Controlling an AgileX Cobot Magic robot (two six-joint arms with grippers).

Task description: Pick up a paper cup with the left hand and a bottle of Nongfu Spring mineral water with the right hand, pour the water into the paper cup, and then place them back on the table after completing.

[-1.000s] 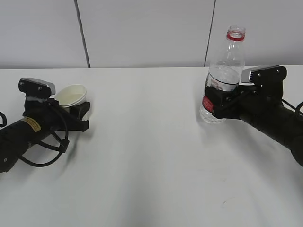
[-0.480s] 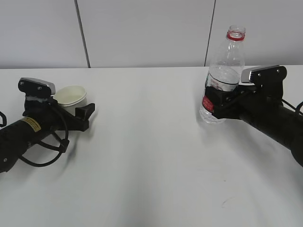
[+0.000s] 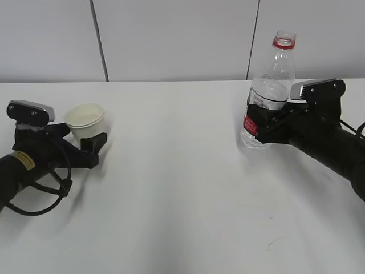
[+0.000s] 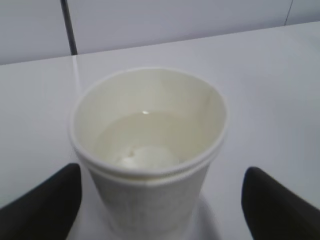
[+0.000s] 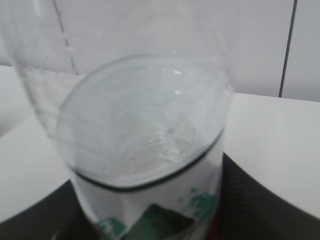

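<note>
The white paper cup (image 3: 85, 117) stands upright on the white table (image 3: 177, 188) at the left, with clear water (image 4: 150, 135) in it. My left gripper (image 3: 91, 136) is open. Its black fingers (image 4: 42, 202) stand on either side of the cup (image 4: 150, 200) with gaps and do not touch it. My right gripper (image 3: 263, 123) is shut on the clear Nongfu Spring bottle (image 3: 268, 85), at its red and white label. The bottle is upright and uncapped, with a red neck ring, and its base seems to rest on the table. It holds water (image 5: 145, 130) to about half its height and fills the right wrist view.
A grey panelled wall (image 3: 171, 40) runs behind the table's far edge. A small dark scuff mark (image 3: 274, 242) lies on the table at the front right. Black cables loop beside the left arm (image 3: 40, 197).
The cup went from tilted in the left gripper to upright on the table. The left gripper opened and drew back to the left. The right arm and bottle have not moved.
</note>
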